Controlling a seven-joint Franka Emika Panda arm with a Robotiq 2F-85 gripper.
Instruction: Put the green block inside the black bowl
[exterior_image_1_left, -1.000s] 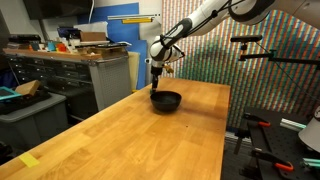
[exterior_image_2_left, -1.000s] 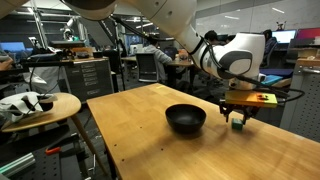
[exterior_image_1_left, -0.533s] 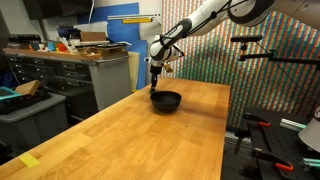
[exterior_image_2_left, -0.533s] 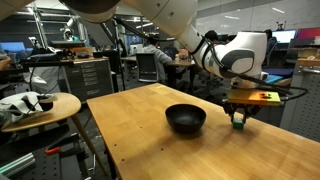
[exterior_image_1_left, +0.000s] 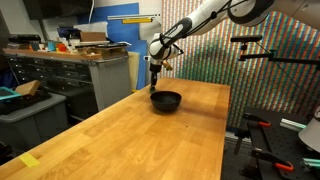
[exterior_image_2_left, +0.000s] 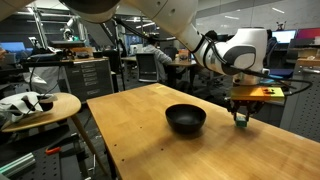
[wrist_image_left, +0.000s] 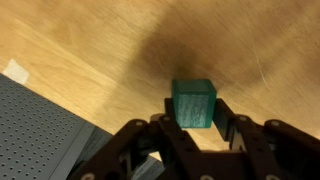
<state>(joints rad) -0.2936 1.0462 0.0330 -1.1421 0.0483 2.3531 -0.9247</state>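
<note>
While pinching the cubic green block (wrist_image_left: 193, 102), pincer (wrist_image_left: 195, 120) hangs over grained wooden tabletop (wrist_image_left: 90, 50); round, shallow black bowl (exterior_image_2_left: 186, 126) nearby.

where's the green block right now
In the wrist view the green block sits clamped between the fingers; in an exterior view it's beside the black bowl.

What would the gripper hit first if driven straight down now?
Most likely bare wooden tabletop: the wrist view shows wood beyond the green block clamped in the gripper. The black bowl sits off to one side in an exterior view.
</note>
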